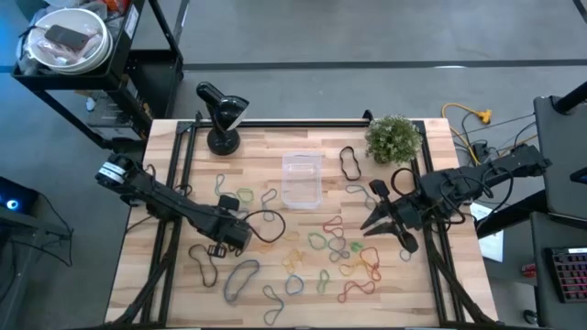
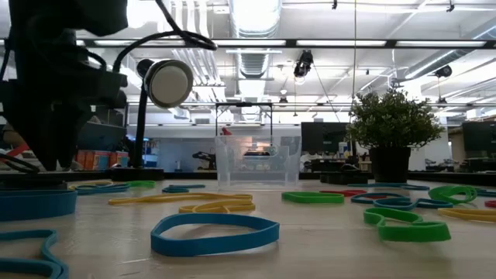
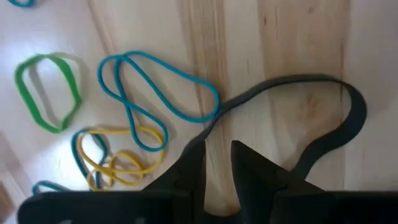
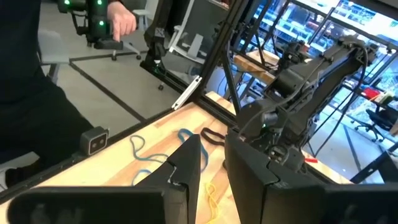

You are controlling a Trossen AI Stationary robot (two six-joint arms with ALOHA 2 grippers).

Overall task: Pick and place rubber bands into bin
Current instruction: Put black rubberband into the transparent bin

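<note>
Table (image 1: 275,147): I see rubber bands (image 1: 339,252) scattered, bin (image 1: 302,179) apparently empty; nearly everything left.
Bin: ahead of both end effectors.
Left end effector (image 3: 217,163): fingers nearly together, over black band (image 3: 348,124).
Right end effector (image 1: 381,220): raised, parted, empty.

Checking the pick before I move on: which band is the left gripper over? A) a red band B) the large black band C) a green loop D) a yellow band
B: in the left wrist view the left gripper is over the large black band on the table.
</note>
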